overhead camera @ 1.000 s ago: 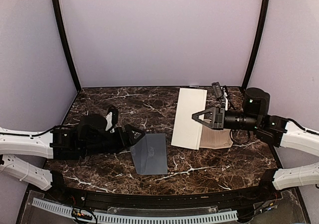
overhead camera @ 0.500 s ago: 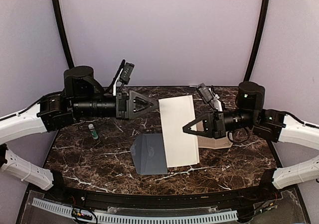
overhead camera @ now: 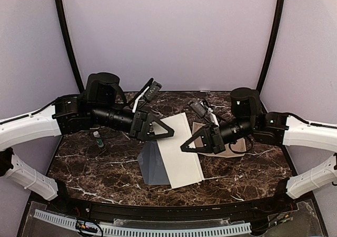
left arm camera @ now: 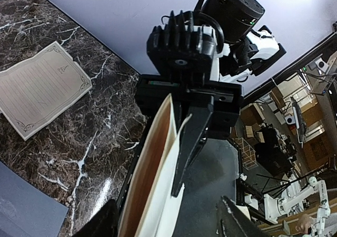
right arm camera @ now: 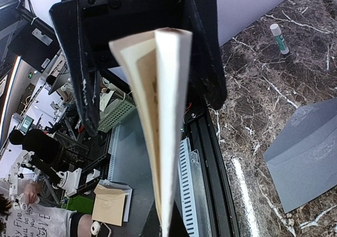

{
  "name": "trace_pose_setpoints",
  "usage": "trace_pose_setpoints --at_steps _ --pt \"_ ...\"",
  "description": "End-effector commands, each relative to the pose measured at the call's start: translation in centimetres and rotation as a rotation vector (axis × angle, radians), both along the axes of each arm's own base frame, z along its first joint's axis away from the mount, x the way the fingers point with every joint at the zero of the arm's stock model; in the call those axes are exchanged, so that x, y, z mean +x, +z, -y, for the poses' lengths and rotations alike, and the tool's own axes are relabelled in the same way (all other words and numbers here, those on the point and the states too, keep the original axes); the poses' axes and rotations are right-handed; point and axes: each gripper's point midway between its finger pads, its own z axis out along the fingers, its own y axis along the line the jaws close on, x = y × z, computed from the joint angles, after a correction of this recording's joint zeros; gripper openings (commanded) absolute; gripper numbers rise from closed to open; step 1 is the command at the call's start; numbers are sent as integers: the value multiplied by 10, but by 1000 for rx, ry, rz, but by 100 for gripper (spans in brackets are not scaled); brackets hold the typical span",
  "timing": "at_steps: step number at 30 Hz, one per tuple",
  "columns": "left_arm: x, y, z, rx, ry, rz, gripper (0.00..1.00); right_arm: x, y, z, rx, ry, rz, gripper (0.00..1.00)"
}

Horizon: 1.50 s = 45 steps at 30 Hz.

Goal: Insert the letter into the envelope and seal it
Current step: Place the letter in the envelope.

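Observation:
The letter [overhead camera: 180,151], a folded cream sheet with a tan inner face, hangs tilted above the table. My right gripper [overhead camera: 190,145] is shut on its right edge. The sheet's lower part covers the right side of the grey-blue envelope [overhead camera: 151,166], which lies flat on the marble. My left gripper [overhead camera: 160,131] is raised at the letter's upper left edge. In the left wrist view its jaws stand open [left arm camera: 167,211], with the letter's edge [left arm camera: 152,184] between them and touching neither. From the right wrist the fold [right arm camera: 163,116] shows edge-on and the envelope [right arm camera: 310,152] lies to the right.
A second cream sheet with an ornamental border [left arm camera: 42,89] lies flat on the table under my right arm [overhead camera: 231,148]. A glue stick [overhead camera: 98,138] rests at the left. Purple walls close the back and sides. A black rail runs along the near table edge [overhead camera: 158,209].
My right gripper carried the letter left and forward, over the envelope. My left arm rose from the envelope, swung right and came to the letter's upper edge, its jaws narrowing a little.

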Motion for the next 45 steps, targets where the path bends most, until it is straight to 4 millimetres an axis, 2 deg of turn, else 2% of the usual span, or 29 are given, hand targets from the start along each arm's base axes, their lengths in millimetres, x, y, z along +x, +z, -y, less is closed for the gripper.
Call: trace_pose_setpoints --at_steps 1,5,8,10,13,14,16,19,20,24,26,28,35,38,45 --pt "-8 12 0 -18 -56 25 53 -4 13 -6 30 36 43 0" --pt "-9 10 2 -15 -67 19 31 -3 12 -6 9 35 57 0" --pt "-6 9 3 -11 -56 19 7 3 12 -5 5 -5 75 0" --pt "1 8 1 -3 -11 30 0 9 15 -2 12 -52 90 3" --pt "12 17 -5 -58 82 43 0 22 21 5 33 -166 108 30" --pt "18 20 -7 -79 129 53 0 29 20 8 46 -215 113 44" --pt "28 31 -13 -154 213 56 0 39 27 15 104 -304 108 63" --pt "44 51 -25 -283 346 58 0 59 33 32 197 -488 65 79" --pt "48 54 -29 -303 377 58 0 64 34 38 233 -536 39 82" --pt "64 67 -50 -403 527 54 0 67 35 51 365 -599 -33 92" --pt "65 80 -61 -487 562 46 0 65 35 49 386 -587 -46 94" --pt "69 78 -69 -513 604 45 0 62 35 46 391 -572 -50 96" --pt "64 83 -75 -555 596 42 0 55 41 32 423 -503 -57 95" --pt "62 83 -73 -567 581 32 0 55 46 23 431 -476 -52 91" --pt "53 84 -68 -586 517 16 0 55 61 9 479 -430 -37 73"
